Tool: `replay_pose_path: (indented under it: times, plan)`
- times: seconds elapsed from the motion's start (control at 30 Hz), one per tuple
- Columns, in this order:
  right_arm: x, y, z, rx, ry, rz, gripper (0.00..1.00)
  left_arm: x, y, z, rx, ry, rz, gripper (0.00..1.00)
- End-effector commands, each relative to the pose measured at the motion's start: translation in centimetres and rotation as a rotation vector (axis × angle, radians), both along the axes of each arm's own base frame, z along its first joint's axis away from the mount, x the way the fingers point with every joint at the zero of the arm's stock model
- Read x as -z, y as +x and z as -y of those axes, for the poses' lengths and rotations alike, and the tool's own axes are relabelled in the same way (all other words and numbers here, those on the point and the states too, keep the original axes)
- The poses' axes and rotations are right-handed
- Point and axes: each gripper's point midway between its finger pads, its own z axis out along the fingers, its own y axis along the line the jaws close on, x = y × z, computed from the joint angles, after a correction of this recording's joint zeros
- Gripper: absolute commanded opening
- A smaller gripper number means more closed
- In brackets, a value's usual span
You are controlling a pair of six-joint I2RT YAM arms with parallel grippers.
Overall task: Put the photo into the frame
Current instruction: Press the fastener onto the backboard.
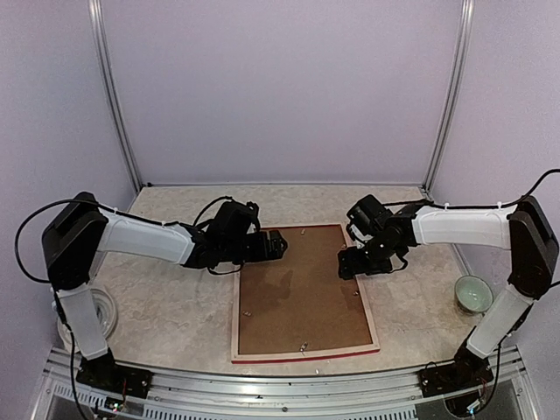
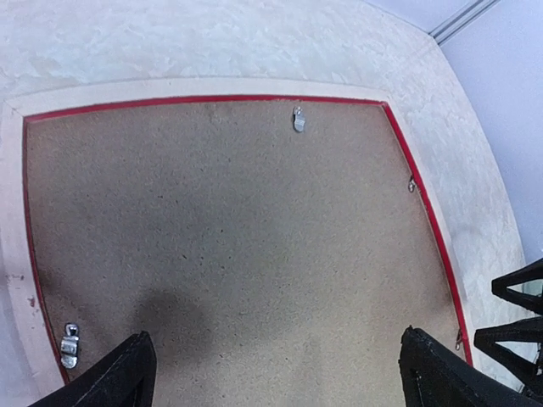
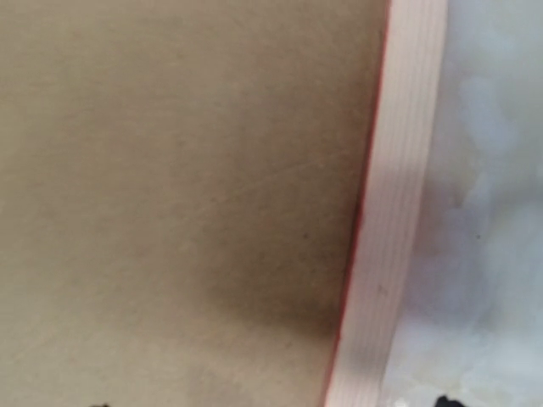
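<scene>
The frame (image 1: 306, 354) lies face down on the table, its pale wood back up and a thin red line along the inner edge. A brown backing board (image 1: 302, 297) fills it, and the photo is hidden. My left gripper (image 1: 276, 245) hovers over the far left corner. In the left wrist view the left gripper (image 2: 276, 377) is open, its black fingertips (image 2: 127, 373) wide apart above the board (image 2: 237, 237) with nothing between them. My right gripper (image 1: 353, 262) stands open over the right bar (image 3: 394, 220), with only a fingertip (image 3: 445, 400) showing.
A pale green bowl (image 1: 472, 293) sits at the right, near the right arm. A white round object (image 1: 107, 313) lies at the left, partly behind the left arm. Small metal clips (image 2: 299, 119) stick up on the board. Purple walls close the space in.
</scene>
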Motion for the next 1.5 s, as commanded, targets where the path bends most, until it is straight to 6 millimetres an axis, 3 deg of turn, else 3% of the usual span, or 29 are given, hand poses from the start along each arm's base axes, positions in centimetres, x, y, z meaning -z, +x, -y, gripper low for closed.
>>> replay_pose_path:
  times: [0.0, 0.17, 0.4, 0.8, 1.07, 1.47]
  plan:
    - [-0.9, -0.3, 0.0, 0.004, -0.009, 0.050, 0.83, -4.1, 0.5, -1.6, -0.050, 0.015, 0.082, 0.99]
    - [-1.6, -0.4, -0.1, 0.001, -0.006, 0.079, 0.83, -5.9, 0.8, -4.7, -0.124, 0.133, 0.148, 0.99]
    - [-2.7, 0.0, -0.1, 0.004, 0.004, 0.117, 0.83, -3.2, 0.9, -8.4, -0.194, 0.280, 0.113, 0.99]
    - [-2.3, -0.4, -0.2, 0.004, 0.028, 0.114, 0.83, 2.9, 1.7, -10.3, -0.220, 0.349, 0.008, 0.98]
    - [-2.5, -0.2, -0.6, 0.003, 0.041, 0.118, 0.83, 4.7, 1.9, -10.8, -0.208, 0.291, -0.047, 0.92]
    - [-2.3, 0.0, -0.8, 0.002, 0.043, 0.116, 0.83, 5.6, 1.8, -10.5, -0.184, 0.281, -0.071, 0.84]
